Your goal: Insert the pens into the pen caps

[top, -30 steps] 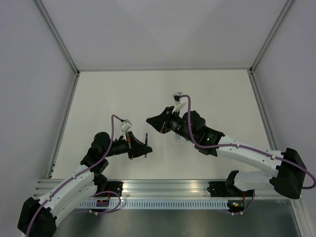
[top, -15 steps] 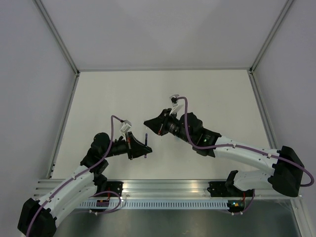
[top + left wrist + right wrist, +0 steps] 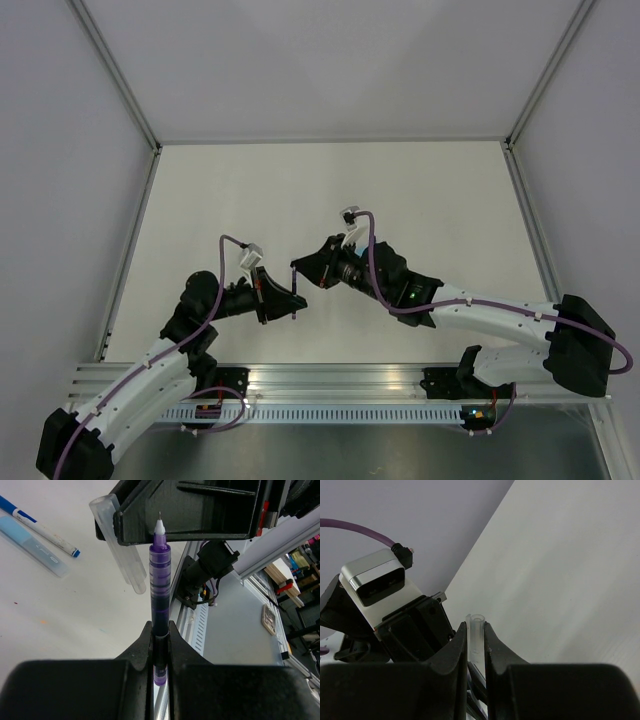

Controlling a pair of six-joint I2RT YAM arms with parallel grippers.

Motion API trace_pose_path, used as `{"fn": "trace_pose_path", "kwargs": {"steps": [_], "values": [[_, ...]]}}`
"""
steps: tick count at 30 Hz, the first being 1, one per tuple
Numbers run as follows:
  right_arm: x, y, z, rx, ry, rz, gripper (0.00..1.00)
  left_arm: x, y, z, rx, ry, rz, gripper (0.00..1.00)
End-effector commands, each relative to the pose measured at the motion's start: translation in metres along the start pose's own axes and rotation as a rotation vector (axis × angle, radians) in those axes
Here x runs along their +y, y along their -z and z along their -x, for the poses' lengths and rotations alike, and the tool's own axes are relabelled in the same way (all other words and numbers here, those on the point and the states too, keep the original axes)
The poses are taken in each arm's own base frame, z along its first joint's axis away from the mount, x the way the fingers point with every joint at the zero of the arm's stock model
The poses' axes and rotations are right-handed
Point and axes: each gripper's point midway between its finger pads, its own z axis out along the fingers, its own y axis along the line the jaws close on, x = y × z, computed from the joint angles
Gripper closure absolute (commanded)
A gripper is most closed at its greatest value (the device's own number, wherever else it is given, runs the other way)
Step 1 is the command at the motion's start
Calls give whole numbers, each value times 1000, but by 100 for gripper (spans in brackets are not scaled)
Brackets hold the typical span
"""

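Left tool point(image 3: 289, 301) clamped tight, right tool point(image 3: 302, 268) pinched narrow, both pointing inward, tips close together

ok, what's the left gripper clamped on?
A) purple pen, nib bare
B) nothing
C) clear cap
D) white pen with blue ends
A: the left gripper is shut on the purple pen, nib bare; the right gripper holds the clear cap.

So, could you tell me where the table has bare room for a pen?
The far half of the table, up to the back wall, is bare. The near middle is crowded: left arm and right arm meet there, near a white pen and pale cap.
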Motion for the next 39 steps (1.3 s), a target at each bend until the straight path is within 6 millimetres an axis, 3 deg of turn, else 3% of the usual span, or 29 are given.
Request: {"fn": "trace_pose_path", "kwargs": {"steps": [1,3,9,16,32,39], "values": [[17,1,15,-63,-16,51,100,1,0,2,-16,-38,3,98],[14,2,19,-69,-1,18,100,1,0,2,-15,-40,2,98],[27,3,45,-110,32,1,100,-1,1,2,-17,-41,-3,98],[37,1,51,-109,32,16,100,0,0,2,-16,-42,-3,98],[32,4,34,-88,9,46,100,1,1,3,-23,-40,7,98],[28,4,16,-71,29,47,100,4,1,6,-40,-39,33,98]]}}
